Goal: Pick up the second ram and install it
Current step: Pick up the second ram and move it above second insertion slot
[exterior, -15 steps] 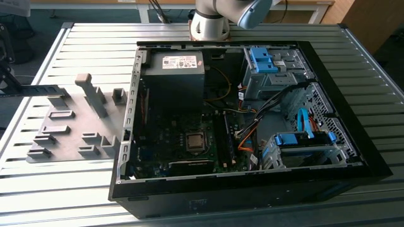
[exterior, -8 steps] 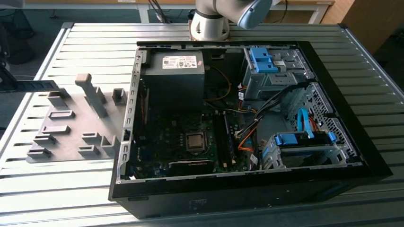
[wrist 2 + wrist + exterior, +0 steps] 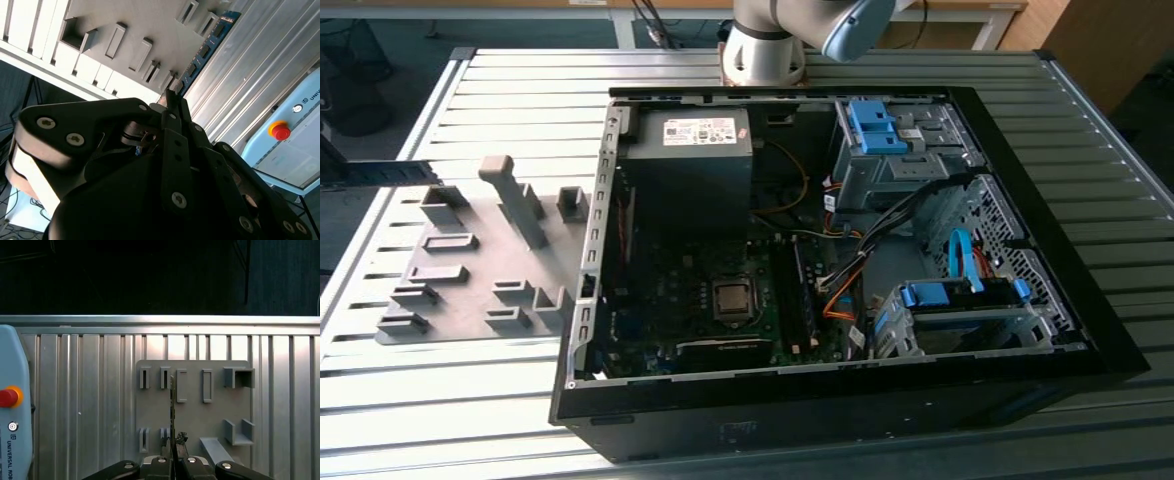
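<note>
Above the grey holder plate (image 3: 200,420), claw (image 3: 173,459) tight on second ram (image 3: 172,405).

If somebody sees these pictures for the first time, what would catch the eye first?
The open computer case dominates the exterior view, lying on the slatted metal table with its boards and cables exposed. In both wrist views the jaws are closed on the second ram, a thin blue stick seen against the grey holder plate. A red button stands out on a pale device on the same table.

Blue-green second ram (image 3: 202,52), grey holder plate (image 3: 215,412), ribbed silver table (image 3: 454,420), black case (image 3: 854,425).
</note>
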`<state>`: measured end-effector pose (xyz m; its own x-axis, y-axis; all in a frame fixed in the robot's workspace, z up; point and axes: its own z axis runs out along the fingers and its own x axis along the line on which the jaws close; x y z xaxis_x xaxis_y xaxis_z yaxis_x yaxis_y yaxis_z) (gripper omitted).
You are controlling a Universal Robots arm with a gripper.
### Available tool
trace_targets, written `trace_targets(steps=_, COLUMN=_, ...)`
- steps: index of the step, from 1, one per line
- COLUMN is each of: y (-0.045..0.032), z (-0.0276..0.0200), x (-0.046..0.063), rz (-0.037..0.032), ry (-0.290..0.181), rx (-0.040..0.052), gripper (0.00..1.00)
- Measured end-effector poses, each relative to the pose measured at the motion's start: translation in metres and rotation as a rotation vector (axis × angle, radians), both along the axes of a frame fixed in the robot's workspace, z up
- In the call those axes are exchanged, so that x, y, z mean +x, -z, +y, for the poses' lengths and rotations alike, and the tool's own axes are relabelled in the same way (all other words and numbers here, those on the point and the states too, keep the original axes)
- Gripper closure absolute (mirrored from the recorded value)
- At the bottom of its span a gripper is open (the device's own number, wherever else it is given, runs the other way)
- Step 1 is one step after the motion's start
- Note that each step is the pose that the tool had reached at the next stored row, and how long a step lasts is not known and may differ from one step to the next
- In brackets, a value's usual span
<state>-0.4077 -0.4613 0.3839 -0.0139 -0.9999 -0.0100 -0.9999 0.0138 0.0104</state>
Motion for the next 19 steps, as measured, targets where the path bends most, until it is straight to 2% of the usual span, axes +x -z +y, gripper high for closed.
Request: trace_targets(steps=19, y=-0.0005, z=0.0001, x=0.0059, rz=0.0000, ry=0.000, rx=0.0000, gripper=0.86)
